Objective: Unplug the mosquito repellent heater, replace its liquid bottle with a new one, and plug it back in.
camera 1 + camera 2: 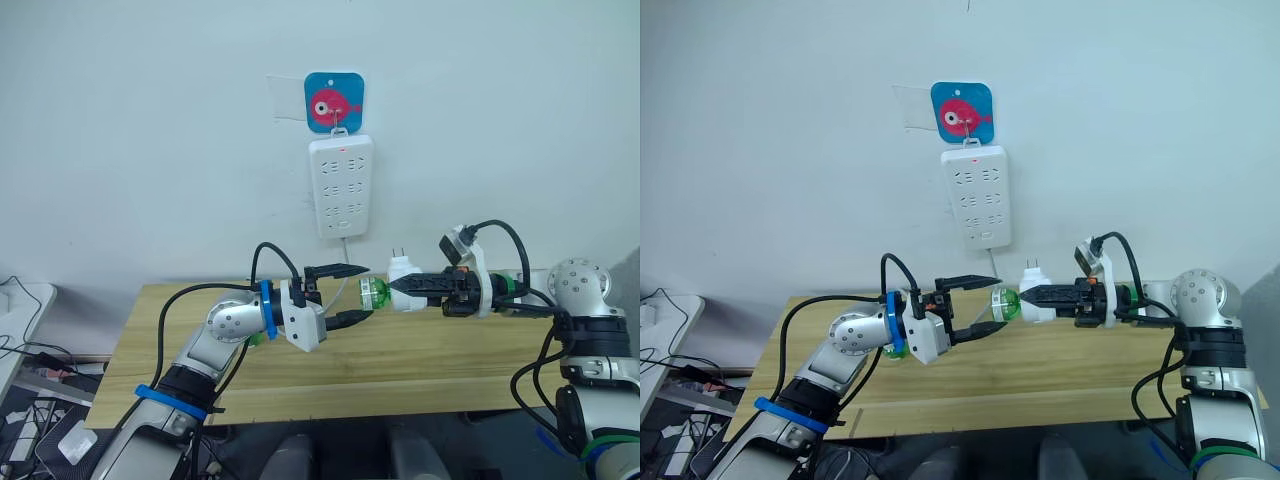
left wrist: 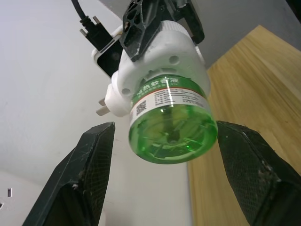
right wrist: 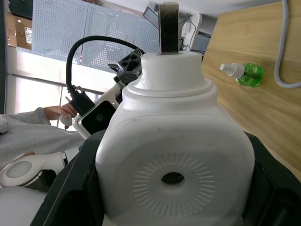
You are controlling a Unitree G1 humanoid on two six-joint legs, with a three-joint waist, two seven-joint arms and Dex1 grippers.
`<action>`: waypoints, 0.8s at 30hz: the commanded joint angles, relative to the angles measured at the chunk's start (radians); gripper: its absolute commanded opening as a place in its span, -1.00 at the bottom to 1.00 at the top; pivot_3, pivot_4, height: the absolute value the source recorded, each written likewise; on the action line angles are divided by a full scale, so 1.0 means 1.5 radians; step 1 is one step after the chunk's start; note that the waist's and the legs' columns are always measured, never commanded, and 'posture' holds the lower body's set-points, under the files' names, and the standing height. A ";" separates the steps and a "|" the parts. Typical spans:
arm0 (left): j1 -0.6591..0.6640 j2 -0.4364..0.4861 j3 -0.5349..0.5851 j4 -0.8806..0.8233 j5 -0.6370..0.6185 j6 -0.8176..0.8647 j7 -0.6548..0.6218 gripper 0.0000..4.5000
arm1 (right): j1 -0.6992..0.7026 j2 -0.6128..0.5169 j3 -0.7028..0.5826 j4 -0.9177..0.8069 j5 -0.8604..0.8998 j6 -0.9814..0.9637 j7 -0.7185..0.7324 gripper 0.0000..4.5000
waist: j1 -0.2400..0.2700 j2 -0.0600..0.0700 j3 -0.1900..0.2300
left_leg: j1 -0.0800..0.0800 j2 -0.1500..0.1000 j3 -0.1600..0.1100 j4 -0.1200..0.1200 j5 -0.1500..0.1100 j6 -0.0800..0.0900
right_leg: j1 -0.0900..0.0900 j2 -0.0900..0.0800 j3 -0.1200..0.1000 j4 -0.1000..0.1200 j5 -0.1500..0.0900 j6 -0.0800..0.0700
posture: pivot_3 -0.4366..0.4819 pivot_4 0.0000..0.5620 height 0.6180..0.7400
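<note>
My right gripper [image 1: 400,284] is shut on the mosquito repellent heater [image 1: 403,270], a small white unit held in the air above the table with its two prongs pointing up. A green liquid bottle [image 1: 373,292] is fitted in the heater and points toward my left arm. My left gripper [image 1: 369,290] is open, with one black finger [image 2: 89,174] on each side of the green bottle [image 2: 171,122] and not touching it. A second green bottle [image 3: 244,74] with a white cap lies on the table.
A long white power strip [image 1: 341,185] hangs on the wall under a blue fish plaque [image 1: 333,102], its grey cable running down to the wooden table [image 1: 420,370]. A person [image 3: 28,136] sits beyond the table in the right wrist view.
</note>
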 commanded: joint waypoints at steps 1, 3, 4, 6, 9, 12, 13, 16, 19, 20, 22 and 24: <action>-0.014 -0.004 0.005 -0.013 -0.006 -0.021 0.016 0.58 | -0.005 -0.003 -0.008 -0.025 0.023 0.005 0.017 0.33 | 0.000 0.000 0.000 | 0.000 0.000 0.000 0.000 0.000 0.000 | 0.000 0.000 0.000 0.000 0.000 0.000 | -0.22 -0.53 1.00; -0.015 -0.002 0.001 -0.013 -0.010 -0.022 0.013 0.50 | -0.005 -0.003 -0.007 -0.025 0.024 0.005 0.016 0.33 | 0.000 0.000 0.000 | 0.000 0.000 0.000 0.000 0.000 0.000 | 0.000 0.000 0.000 0.000 0.000 0.000 | -0.22 -0.53 1.00; -0.015 -0.002 -0.001 -0.014 -0.013 -0.022 0.012 0.41 | -0.004 -0.004 -0.007 -0.026 0.025 0.005 0.016 0.33 | 0.000 0.000 0.000 | 0.000 0.000 0.000 0.000 0.000 0.000 | 0.000 0.000 0.000 0.000 0.000 0.000 | -0.23 -0.54 1.00; -0.015 0.000 -0.004 -0.017 -0.019 -0.019 0.007 0.21 | -0.003 -0.005 -0.007 -0.026 0.027 0.005 0.016 0.33 | 0.000 0.000 0.000 | 0.000 0.000 0.000 0.000 0.000 0.000 | 0.000 0.000 0.000 0.000 0.000 0.000 | -0.23 -0.54 1.00; -0.011 0.001 -0.011 -0.026 -0.038 -0.005 -0.006 0.00 | -0.002 -0.006 -0.007 -0.027 0.027 0.005 0.017 0.33 | 0.000 0.000 0.000 | 0.000 0.000 0.000 0.000 0.000 0.000 | 0.000 0.000 0.000 0.000 0.000 0.000 | -0.23 -0.54 1.00; 0.003 0.002 -0.023 -0.066 -0.102 0.063 -0.041 0.00 | -0.003 -0.008 -0.007 -0.027 0.024 0.005 0.019 0.33 | 0.000 0.000 0.000 | 0.000 0.000 0.000 0.000 0.000 0.000 | 0.000 0.000 0.000 0.000 0.000 0.000 | -0.23 -0.53 1.00; 0.010 0.000 -0.026 -0.094 -0.139 0.120 -0.054 0.00 | -0.003 -0.011 -0.006 -0.029 0.022 0.004 0.022 0.33 | -0.001 0.000 0.000 | 0.000 0.000 0.000 0.000 0.000 0.000 | 0.000 0.000 0.000 0.000 0.000 0.000 | -0.23 -0.53 1.00; 0.025 0.008 -0.023 -0.209 -0.295 0.422 -0.062 0.00 | -0.001 -0.022 0.002 -0.038 0.016 -0.001 0.034 0.33 | -0.006 0.000 0.000 | 0.000 0.000 0.000 0.000 0.000 0.000 | 0.000 0.000 0.000 0.000 0.000 0.000 | -0.23 -0.51 1.00; 0.018 0.028 -0.004 -0.286 -0.442 0.692 -0.053 0.00 | -0.002 -0.033 0.009 -0.047 0.017 -0.006 0.048 0.33 | -0.010 0.000 0.000 | -0.001 0.000 -0.001 0.000 0.000 0.001 | 0.000 0.000 -0.001 0.000 0.000 0.000 | -0.22 -0.50 1.00; 0.010 0.037 0.009 -0.295 -0.514 0.797 -0.043 0.00 | -0.001 -0.038 0.013 -0.053 0.017 -0.008 0.054 0.33 | -0.012 0.000 0.000 | 0.000 0.000 -0.001 0.000 0.000 0.001 | 0.000 0.001 -0.001 0.001 0.000 0.001 | -0.22 -0.50 1.00; -0.013 0.043 0.054 -0.267 -0.686 1.014 -0.002 0.00 | 0.000 -0.044 0.022 -0.065 0.016 -0.011 0.063 0.33 | -0.014 0.000 0.000 | 0.000 0.000 -0.001 0.000 0.000 0.001 | 0.000 0.003 -0.001 0.002 0.000 0.001 | -0.21 -0.47 1.00; -0.038 0.039 0.107 -0.187 -0.837 1.180 0.032 0.00 | 0.003 -0.041 0.029 -0.079 0.010 -0.018 0.060 0.33 | -0.017 -0.001 0.001 | 0.001 0.000 -0.001 0.001 0.000 0.001 | 0.000 0.003 -0.001 0.004 -0.002 0.003 | -0.22 -0.48 1.00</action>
